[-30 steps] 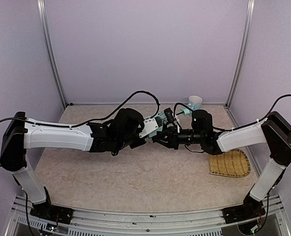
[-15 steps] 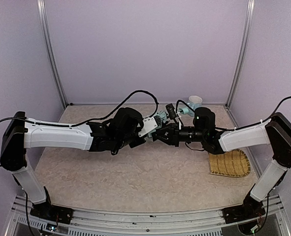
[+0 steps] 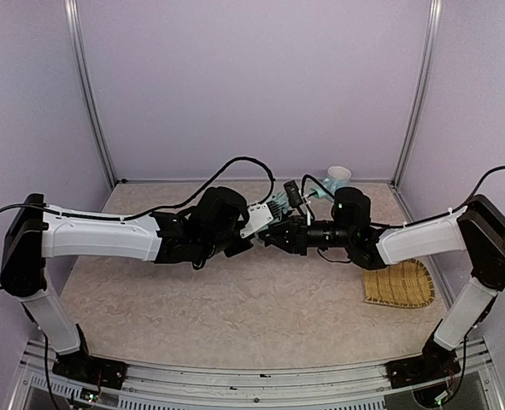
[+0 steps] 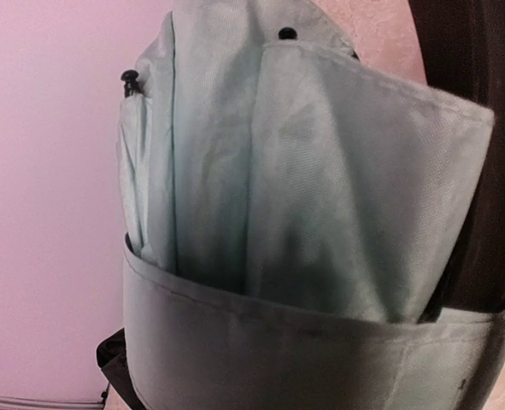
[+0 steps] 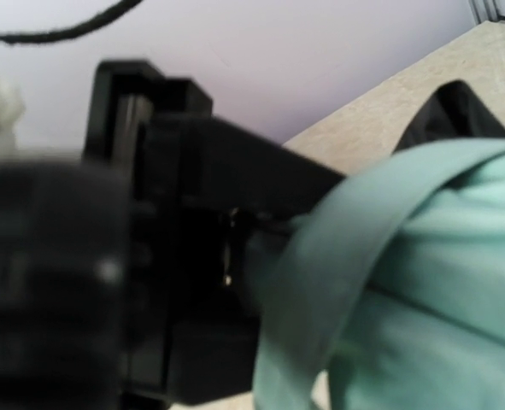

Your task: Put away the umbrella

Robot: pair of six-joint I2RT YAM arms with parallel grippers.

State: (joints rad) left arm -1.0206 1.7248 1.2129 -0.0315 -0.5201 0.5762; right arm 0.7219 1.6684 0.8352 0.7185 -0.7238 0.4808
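Observation:
The umbrella (image 3: 276, 207) is a folded bundle of pale mint fabric held above the table's middle, between my two arms. My left gripper (image 3: 265, 224) is shut on it from the left. In the left wrist view the pleated fabric (image 4: 303, 171) fills the frame and hides my fingers, and a mint strap (image 4: 303, 350) circles its lower part. My right gripper (image 3: 279, 237) meets the bundle from the right. In the right wrist view the strap (image 5: 320, 282) runs down across the folded fabric (image 5: 440, 282) into its jaws. The handle and a bit of shaft show behind my right gripper.
A pale blue mug (image 3: 338, 178) stands at the back right near the wall. A woven yellow mat (image 3: 399, 284) lies at the right, under my right forearm. The right gripper's black body (image 5: 175, 256) fills the left of the right wrist view. Lilac walls close in three sides.
The right wrist shifted slightly to the right and came back. Both grippers stay on the umbrella at the same spot.

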